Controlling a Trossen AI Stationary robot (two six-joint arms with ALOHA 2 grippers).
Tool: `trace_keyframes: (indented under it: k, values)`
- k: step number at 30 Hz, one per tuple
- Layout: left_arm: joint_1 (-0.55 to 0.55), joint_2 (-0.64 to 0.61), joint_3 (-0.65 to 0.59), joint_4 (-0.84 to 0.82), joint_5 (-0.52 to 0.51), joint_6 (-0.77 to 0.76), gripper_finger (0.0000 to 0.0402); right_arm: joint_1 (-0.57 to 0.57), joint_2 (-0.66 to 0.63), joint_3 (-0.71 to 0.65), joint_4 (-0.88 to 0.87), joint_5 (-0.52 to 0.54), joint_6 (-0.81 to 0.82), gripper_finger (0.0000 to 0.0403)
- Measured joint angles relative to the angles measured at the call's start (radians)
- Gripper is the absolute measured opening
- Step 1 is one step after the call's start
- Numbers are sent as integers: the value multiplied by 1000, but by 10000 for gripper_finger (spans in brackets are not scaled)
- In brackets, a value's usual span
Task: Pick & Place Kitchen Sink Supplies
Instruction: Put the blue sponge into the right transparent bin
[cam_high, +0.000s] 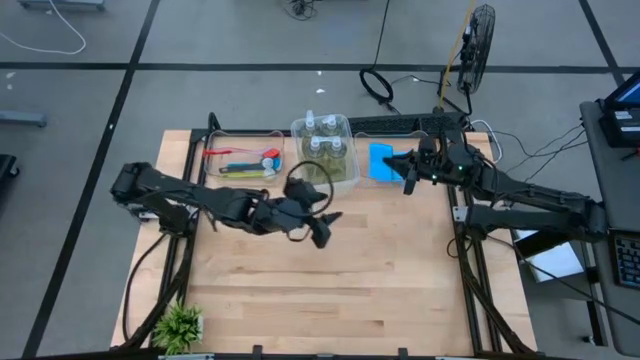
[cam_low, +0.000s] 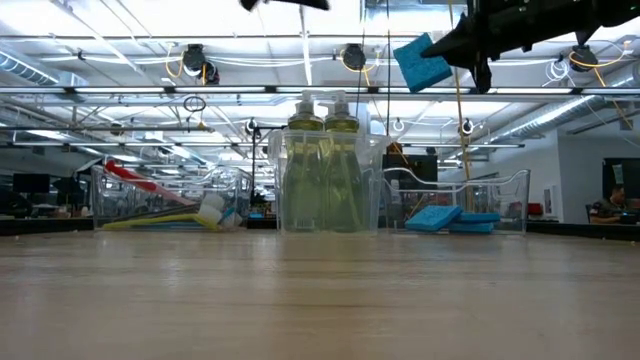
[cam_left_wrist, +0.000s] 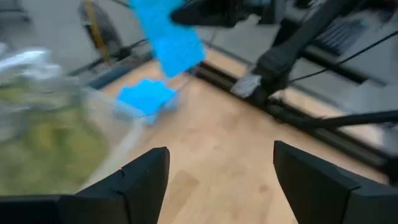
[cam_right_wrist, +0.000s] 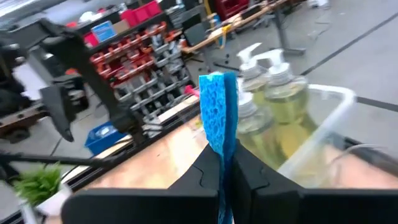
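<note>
The right claw (cam_right_wrist: 225, 177) pinches a blue sponge (cam_right_wrist: 217, 112) edge-on and holds it high above the sponge bin (cam_low: 500, 190), likely so it can drop onto the sponges (cam_low: 452, 217) already lying there. The left claw (cam_left_wrist: 221, 180) gapes wide, holding nothing, over bare bench (cam_high: 340, 270) near the bottles (cam_high: 325, 140).

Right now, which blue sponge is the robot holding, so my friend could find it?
Start at the clear plastic bin of soap bottles at the table's far edge. Just right of it, the right gripper pinches one flat bright-blue sponge in the air. The other blue sponges lie in their bin below.
</note>
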Motion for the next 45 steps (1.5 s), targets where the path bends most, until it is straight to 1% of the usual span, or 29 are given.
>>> trace_keyframes:
  k: [2, 6, 10, 12, 16, 20, 25, 35, 40, 45]
  values:
    - [-11, -29, -7, -50, -39, -4, 281, -29, 5, 0, 9, -1, 1, 0]
    - [-29, -102, -75, -58, -68, -5, 275, -94, 22, 0, 17, -30, 7, 0]
    - [-39, -192, -190, -12, -86, -17, 274, -160, 56, 0, 17, -65, 27, 0]
    - [-41, -235, -252, 61, -91, -13, 274, -189, 80, 0, 17, -78, 29, 0]
    - [-49, -327, -371, 149, -95, 15, 274, -236, 125, 0, 23, -84, 40, 0]
    - [-53, -409, -460, 176, -101, 19, 274, -291, 171, 0, 50, -133, 73, 0]
    - [-53, -521, -558, 195, -104, 25, 274, -339, 237, 0, 55, -153, 105, 0]
    - [-53, -726, -742, 310, -103, 108, 274, -355, 384, 0, 36, -154, 133, 0]
    - [-53, -807, -801, 310, -103, 114, 274, -355, 440, 0, 35, -128, 136, 0]
    - [-53, -868, -849, 305, -103, 119, 273, -366, 491, 0, 36, -125, 153, 0]
